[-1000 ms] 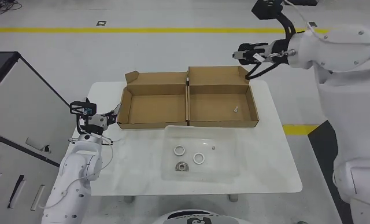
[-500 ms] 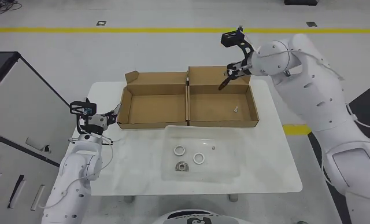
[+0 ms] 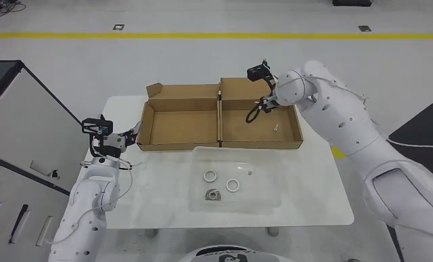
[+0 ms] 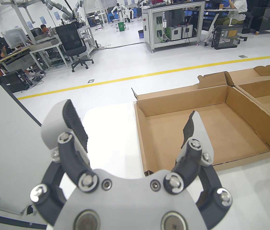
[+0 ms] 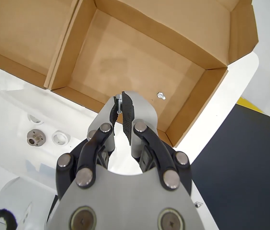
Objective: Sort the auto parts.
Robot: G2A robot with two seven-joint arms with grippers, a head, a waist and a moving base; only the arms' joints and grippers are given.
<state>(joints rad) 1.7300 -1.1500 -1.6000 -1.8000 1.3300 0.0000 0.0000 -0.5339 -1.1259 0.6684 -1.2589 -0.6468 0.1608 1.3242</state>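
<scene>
Right tool (image 5: pixel 120 100) clamps a bolt (image 5: pixel 118 104); left tool (image 4: pixel 129 110) spread.

Matt brown cardboard is forming the left box (image 5: pixel 22 22) and the right box (image 5: pixel 125 56), with rougher cut edges showing along the rims. At the centre of the right wrist view, rough black rubber pads (image 5: pixel 127 111) on the right gripper (image 5: pixel 120 104) are pinching a shiny threaded metal bolt (image 5: pixel 118 100). A second bolt (image 5: pixel 161 95) is glinting at centre right. At lower left, a dull grey metal flange (image 5: pixel 36 140) and a smooth white plastic ring (image 5: pixel 59 138) are lying in the glossy translucent tray (image 5: pixel 8 106).
</scene>
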